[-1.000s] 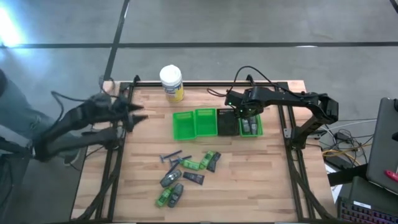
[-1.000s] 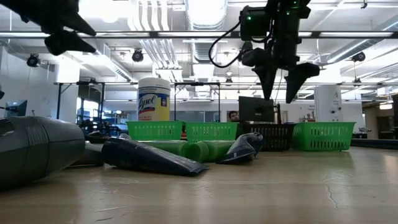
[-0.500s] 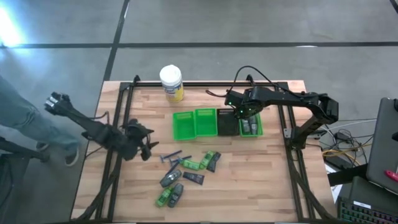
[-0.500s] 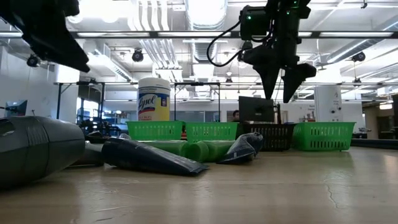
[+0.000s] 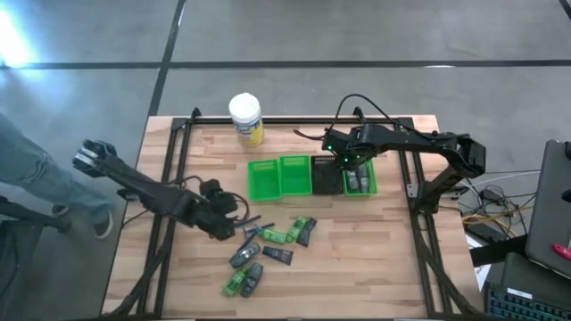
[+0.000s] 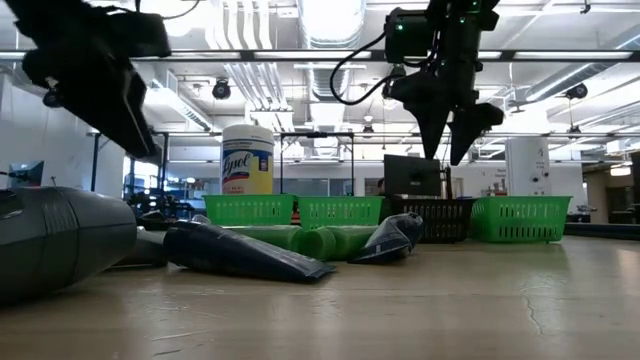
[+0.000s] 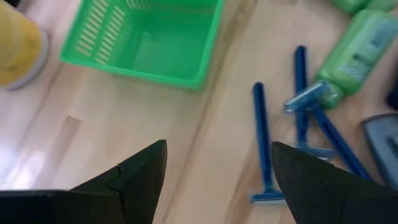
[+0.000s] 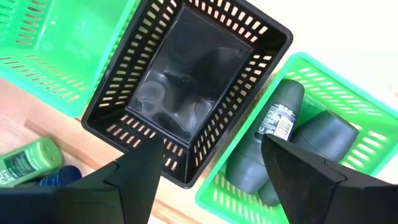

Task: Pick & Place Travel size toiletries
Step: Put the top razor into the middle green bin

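The travel size toiletries (image 5: 268, 248) lie loose on the wooden table: dark grey tubes (image 5: 278, 256), green bottles (image 5: 299, 226) and blue razors (image 5: 246, 226). My left gripper (image 5: 234, 214) hovers open just left of the razors (image 7: 261, 143), touching nothing. Beyond the razors in its wrist view lies a green bottle (image 7: 357, 53). My right gripper (image 5: 348, 166) hangs open, pointing down over the empty black basket (image 8: 186, 87) and the green basket (image 8: 305, 93) that holds dark tubes (image 8: 277, 121).
Two more green baskets (image 5: 278, 176) stand in a row left of the black one (image 5: 325, 176). A white-lidded yellow-labelled jar (image 5: 246, 118) stands at the far edge. Bare wood lies to the right of the pile. A person's leg (image 5: 27, 169) shows beyond the table's left edge.
My left arm has swung in from the table's left edge toward the middle and come down, rolling as it went; its open gripper now sits beside the razors. My right gripper has rolled a little in place above the baskets.
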### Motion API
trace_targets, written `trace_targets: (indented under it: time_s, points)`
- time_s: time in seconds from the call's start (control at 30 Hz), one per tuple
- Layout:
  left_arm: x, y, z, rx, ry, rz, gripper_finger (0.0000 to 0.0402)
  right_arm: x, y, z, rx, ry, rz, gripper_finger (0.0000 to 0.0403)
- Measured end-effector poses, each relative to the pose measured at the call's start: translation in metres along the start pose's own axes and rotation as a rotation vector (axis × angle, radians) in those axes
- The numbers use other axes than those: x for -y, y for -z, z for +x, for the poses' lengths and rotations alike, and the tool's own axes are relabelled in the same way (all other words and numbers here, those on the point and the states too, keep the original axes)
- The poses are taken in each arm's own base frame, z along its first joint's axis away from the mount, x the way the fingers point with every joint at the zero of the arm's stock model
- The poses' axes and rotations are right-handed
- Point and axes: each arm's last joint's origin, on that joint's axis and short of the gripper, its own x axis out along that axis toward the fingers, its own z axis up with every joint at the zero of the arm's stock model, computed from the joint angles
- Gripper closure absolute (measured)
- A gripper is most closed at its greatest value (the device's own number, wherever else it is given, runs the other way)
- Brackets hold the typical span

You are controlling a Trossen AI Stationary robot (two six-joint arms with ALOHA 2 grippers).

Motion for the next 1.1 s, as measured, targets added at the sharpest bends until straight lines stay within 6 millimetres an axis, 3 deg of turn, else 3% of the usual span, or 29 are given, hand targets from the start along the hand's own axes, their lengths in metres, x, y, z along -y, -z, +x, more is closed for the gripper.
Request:
trace_targets:
  time_s: [0.13,0.3,0.4,0.77,1.1]
  points:
    - [0.006,-0.007,0.001,-0.024,-0.016,0.047,0.0113,0.000,0.000,0.000,0.000,0.000,-0.028,0.0144]
    - [0.013,0.003,0.018,-0.191,0.213,0.045,0.0112,0.000,0.000,0.000,0.003,-0.002,-0.053,0.0147]
    - [0.016,0.012,0.030,-0.222,0.258,0.046,0.0113,0.000,0.000,0.000,0.006,-0.001,-0.066,0.0141]
    - [0.024,0.015,0.050,-0.181,0.234,0.130,0.0138,0.000,-0.001,0.000,0.008,-0.001,-0.103,0.0110]
    - [0.024,0.015,0.078,-0.250,0.205,0.092,0.0190,0.000,-0.001,0.000,0.021,0.017,-0.117,0.0092]
